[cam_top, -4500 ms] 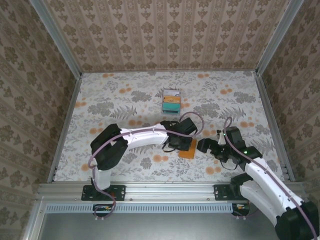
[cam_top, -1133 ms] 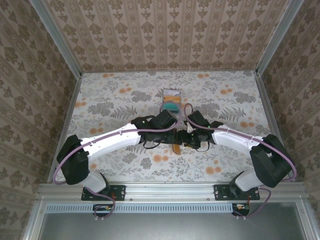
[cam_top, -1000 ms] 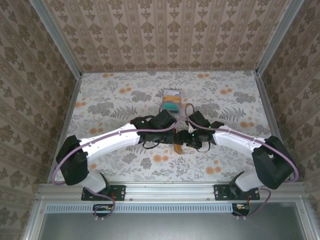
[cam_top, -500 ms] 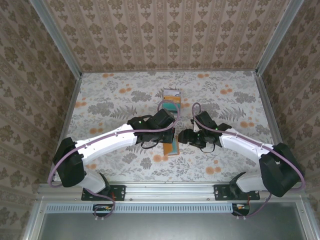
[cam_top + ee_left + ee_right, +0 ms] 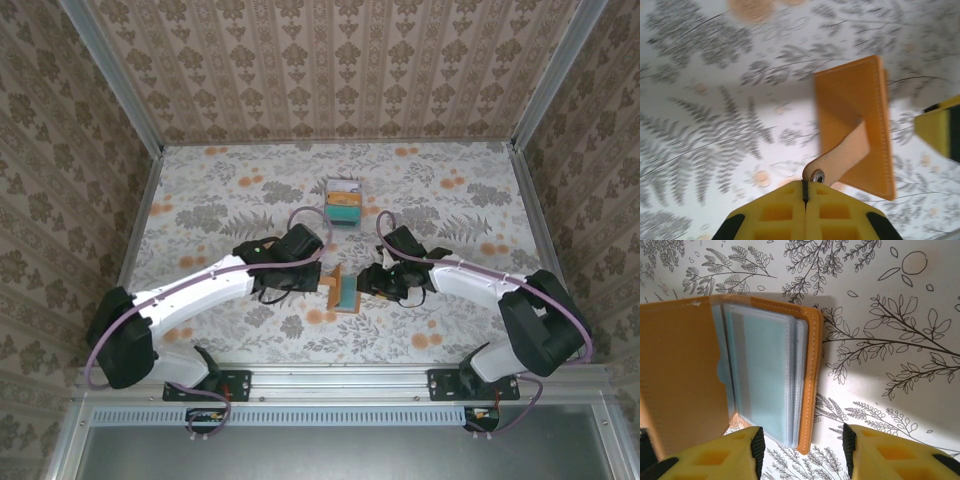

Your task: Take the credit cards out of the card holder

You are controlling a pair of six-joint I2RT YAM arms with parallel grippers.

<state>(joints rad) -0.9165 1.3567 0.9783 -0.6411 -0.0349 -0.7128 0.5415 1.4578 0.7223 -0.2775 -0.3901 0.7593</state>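
Between the two grippers sits the card holder (image 5: 345, 291), folded open on the table (image 5: 220, 200). The left gripper (image 5: 805, 187) has its fingers pressed together on the closure strap (image 5: 840, 157), pinching the holder by it and keeping one orange cover raised just ahead of its fingertips. The right gripper (image 5: 802, 440) faces it from the other side, fingers spread, with the near edge of the holder's clear sleeves (image 5: 765, 375) lying in the gap between them and no contact that I can make out.

Well beyond both grippers, toward the far side of the table, a small clear box stands, with teal, orange and whitish sections showing. No part of the job looks done yet: the holder is only now being opened.

What comes next is less clear. The sleeves show a pale blue-green tint, and I cannot tell whether a card sits inside one. My judgement is that the right gripper is placed to draw something from the sleeves or check them.
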